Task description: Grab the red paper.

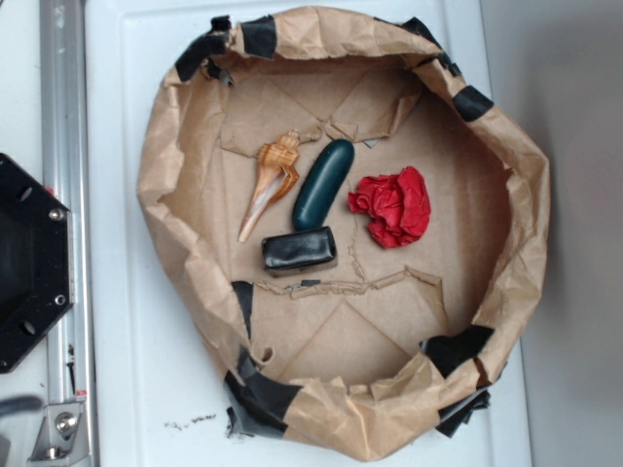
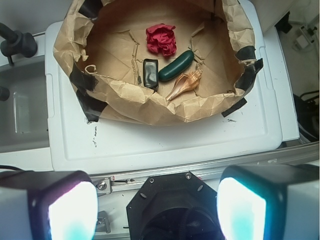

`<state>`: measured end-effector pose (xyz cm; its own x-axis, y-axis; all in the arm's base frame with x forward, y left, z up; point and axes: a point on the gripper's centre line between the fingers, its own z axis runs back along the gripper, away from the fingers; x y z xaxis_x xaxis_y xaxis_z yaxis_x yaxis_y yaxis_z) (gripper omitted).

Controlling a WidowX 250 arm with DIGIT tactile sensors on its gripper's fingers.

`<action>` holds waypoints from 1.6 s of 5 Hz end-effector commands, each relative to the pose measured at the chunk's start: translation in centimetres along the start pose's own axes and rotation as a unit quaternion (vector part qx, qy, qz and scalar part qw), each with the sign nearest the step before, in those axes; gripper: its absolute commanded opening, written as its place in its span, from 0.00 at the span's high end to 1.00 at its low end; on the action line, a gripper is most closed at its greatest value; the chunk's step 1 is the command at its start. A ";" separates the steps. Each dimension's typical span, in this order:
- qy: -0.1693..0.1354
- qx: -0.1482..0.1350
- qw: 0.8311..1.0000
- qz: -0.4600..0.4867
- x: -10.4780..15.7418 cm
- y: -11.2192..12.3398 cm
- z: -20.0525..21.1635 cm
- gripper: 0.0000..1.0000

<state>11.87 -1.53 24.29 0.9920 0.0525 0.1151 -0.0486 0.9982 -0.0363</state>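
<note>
A crumpled red paper lies on the floor of a brown paper bowl taped with black strips, just beside a dark green pod, near a black block and a shell. The pincer hangs spread wide, well back from the bowl, over a white desk.

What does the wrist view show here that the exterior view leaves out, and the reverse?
Only the wrist view shows the gripper, its two fingers wide apart at the bottom edge, with nothing between them. Only the exterior view looks straight down, so the red paper is seen lying clear of the green oblong piece. Both show the brown paper basin, the shell and the black block.
</note>
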 end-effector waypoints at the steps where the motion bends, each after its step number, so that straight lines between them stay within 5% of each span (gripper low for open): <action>1: 0.000 0.000 1.000 0.000 0.0 0.0 0.0 0.00; 4: -0.056 0.025 0.996 -0.071 13.9 1.2 -13.0 0.00; 5: -0.050 0.071 0.988 -0.126 16.7 0.8 -17.5 0.00; 6: -0.028 0.067 0.981 -0.180 17.3 -0.8 -20.2 0.00; 7: 0.002 0.113 0.971 -0.209 16.7 -2.1 -22.5 1.00; 8: 0.041 0.153 0.966 -0.205 16.0 -1.7 -23.8 1.00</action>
<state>30.35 -2.12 2.70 0.9453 -0.3238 -0.0382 0.3206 0.9019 0.2895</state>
